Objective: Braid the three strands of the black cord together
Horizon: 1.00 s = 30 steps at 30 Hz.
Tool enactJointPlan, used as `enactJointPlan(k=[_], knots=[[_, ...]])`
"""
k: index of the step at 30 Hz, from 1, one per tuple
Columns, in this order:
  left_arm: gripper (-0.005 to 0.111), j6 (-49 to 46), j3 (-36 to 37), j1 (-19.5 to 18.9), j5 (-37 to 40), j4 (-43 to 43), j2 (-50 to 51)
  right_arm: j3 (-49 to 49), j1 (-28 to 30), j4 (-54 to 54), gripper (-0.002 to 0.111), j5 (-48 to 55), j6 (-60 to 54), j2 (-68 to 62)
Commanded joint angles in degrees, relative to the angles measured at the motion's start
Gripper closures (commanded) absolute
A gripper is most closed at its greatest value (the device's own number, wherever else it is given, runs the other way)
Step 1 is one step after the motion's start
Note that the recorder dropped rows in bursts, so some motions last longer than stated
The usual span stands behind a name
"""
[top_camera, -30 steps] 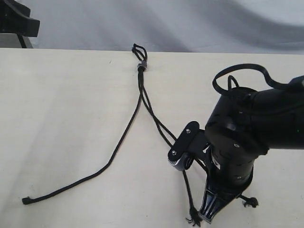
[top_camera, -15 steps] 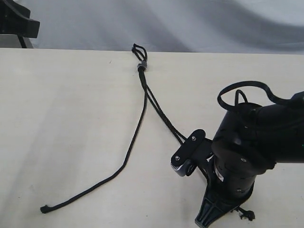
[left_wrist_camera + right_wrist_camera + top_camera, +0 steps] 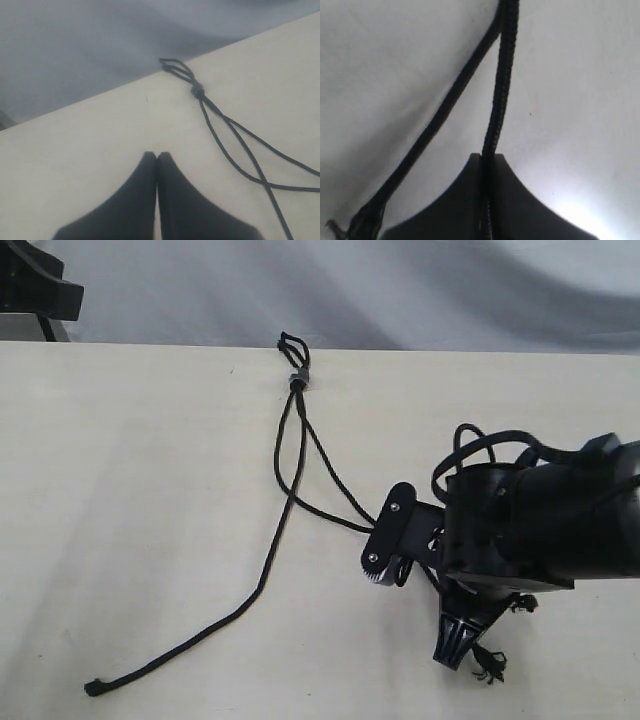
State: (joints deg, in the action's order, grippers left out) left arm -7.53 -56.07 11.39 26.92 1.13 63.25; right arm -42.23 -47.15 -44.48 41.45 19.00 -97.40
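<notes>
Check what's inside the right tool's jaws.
One black strand runs into the shut right tool and is pinched there. A second strand lies loose beside it. The tool's body hides where the held one goes past the grip.

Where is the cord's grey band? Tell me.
In the exterior view the grey band sits near the far edge of the table, left of centre, just below the short loop.

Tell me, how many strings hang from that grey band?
3. One string trails across the table toward the left; a second string is pinched in the right gripper; the third string lies loose beside it. The arm hides parts of both.
</notes>
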Motion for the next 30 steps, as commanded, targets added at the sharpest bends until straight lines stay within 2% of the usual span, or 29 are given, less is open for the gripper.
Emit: enactJointPlan(k=[1, 7, 10, 15, 19, 21, 24, 27, 30], knots=[[0.107, 0.1, 0.3, -0.11, 0.82, -0.2, 0.1, -0.31, 4.04, -3.68, 0.109, -2.37, 3.86, -4.41], [0.107, 0.1, 0.3, -0.11, 1.18, -0.2, 0.1, -0.31, 11.67, 4.35, 0.109, -3.07, 3.06, -5.56], [0.107, 0.1, 0.3, -0.11, 1.03, -0.2, 0.1, -0.31, 11.92, 15.63, 0.109, -4.32, -6.05, -5.56], [0.107, 0.1, 0.3, -0.11, 1.03, -0.2, 0.1, -0.94, 6.77, 45.39, 0.109, -8.12, -33.11, -5.56], [0.107, 0.1, 0.3, -0.11, 1.03, -0.2, 0.1, -5.75, 0.63, 61.84, 0.109, -5.36, -47.3, -5.56], [0.107, 0.1, 0.3, -0.11, 1.03, -0.2, 0.1, -9.76, -2.5, 62.29, 0.109, -3.37, -49.21, -5.45], [0.107, 0.1, 0.3, -0.11, 1.41, -0.2, 0.1, -14.1, -3.57, 53.65, 0.109, -0.55, -45.11, -4.75], [0.107, 0.1, 0.3, -0.11, 1.41, -0.2, 0.1, -15.03, -1.15, 42.52, 0.109, -1.16, -35.1, -3.37], [0.107, 0.1, 0.3, -0.11, 1.41, -0.2, 0.1, -15.03, 2.8, 36.49, 0.109, -0.18, -29.28, -3.04]])
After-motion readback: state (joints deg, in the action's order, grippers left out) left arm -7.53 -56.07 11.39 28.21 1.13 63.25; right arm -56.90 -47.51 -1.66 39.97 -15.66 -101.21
